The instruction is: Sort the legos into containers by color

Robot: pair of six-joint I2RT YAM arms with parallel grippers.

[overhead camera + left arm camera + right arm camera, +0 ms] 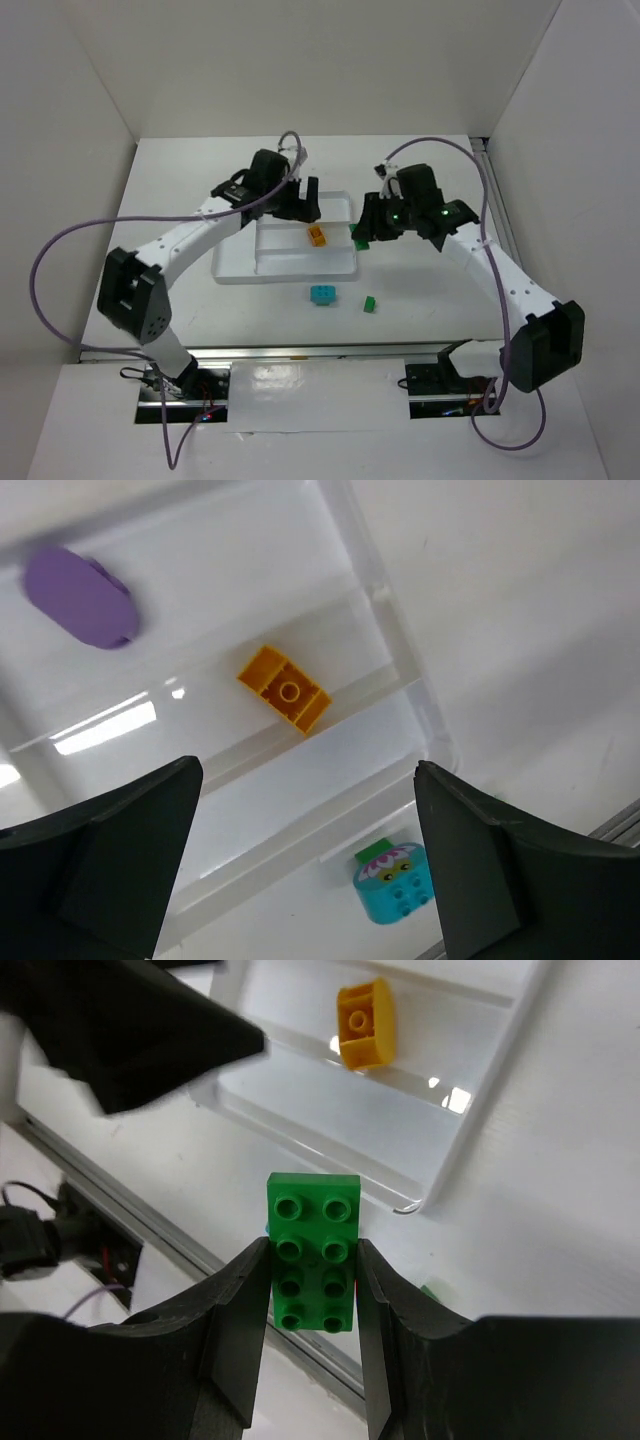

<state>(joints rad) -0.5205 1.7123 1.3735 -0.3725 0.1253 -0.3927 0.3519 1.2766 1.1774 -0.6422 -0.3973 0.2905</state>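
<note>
One yellow-orange plastic brick [285, 688] lies in the white divided tray [235, 262] below wide-open, empty left jaws — right jaws pinch a green studded brick [313, 1222] near its rim, probably for another compartment.

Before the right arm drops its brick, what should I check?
1. Grip of right fingers on held green brick: ok.
2. State of left fingers, open and holding nothing: ok.
3. Placement of orange brick inside tray: ok.
4. Position of held green brick over a compartment: not ok, at the tray's right edge.
5. Sorting of cyan brick and small green brick: not ok, both on table.
6. Gap between left fingers and right fingers: ok.
</note>
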